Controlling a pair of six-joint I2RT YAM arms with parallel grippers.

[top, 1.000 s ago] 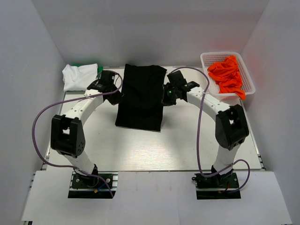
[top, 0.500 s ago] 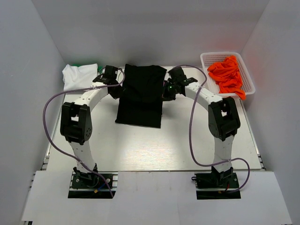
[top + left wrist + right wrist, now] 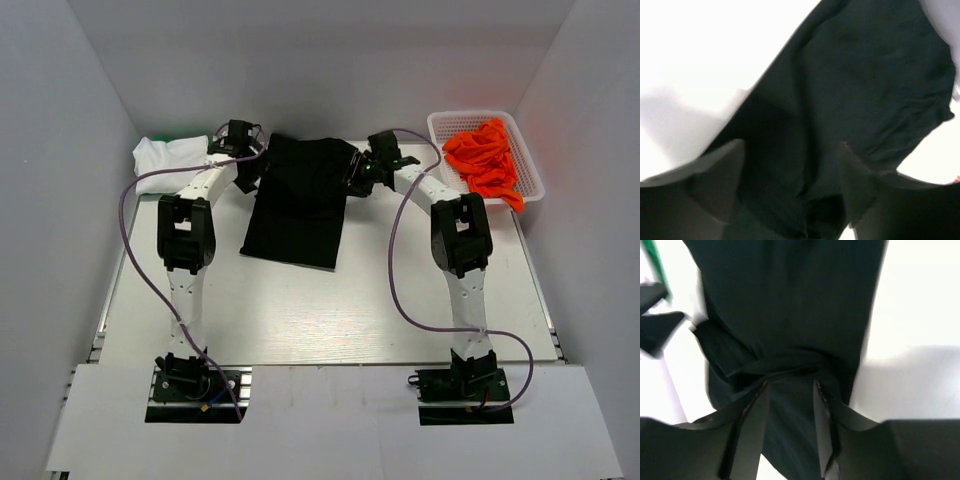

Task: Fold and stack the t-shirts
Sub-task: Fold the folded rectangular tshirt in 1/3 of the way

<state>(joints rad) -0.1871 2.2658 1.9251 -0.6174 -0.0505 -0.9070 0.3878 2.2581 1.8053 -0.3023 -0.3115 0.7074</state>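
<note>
Toward the far edge of the table: the black t-shirt (image 3: 298, 205) lies flat as a folded oblong, its long side running near to far and a little skewed. One arm reaches to each of its long sides.
Left gripper (image 3: 790, 150): its jaws stand wide apart over the shirt's left edge. Dark cloth lies slack beneath the gap and nothing is pinched.
Right gripper (image 3: 790, 385): its jaws stand part-way apart at the shirt's right edge. A raised ridge of cloth sits just at the fingertips, and whether it touches them cannot be told.
Why the sides: taking the two long sides together keeps the edge taut and square, so the fold likely lands even.
Far left corner of the table (image 3: 300, 310): the white t-shirt (image 3: 165, 155) rests there with a sliver of the green t-shirt (image 3: 659, 270) beside it. This is probably the stacking spot, kept well apart from the folding area.
Far right corner: a white basket (image 3: 440, 125) holds the orange t-shirts (image 3: 485, 160) in a loose heap, not yet folded.
Step in hand: judged from the parted jaws, the black shirt's fold is being let down.
Risk: the ridge at the right edge could snag on a finger and pull the fold askew.
</note>
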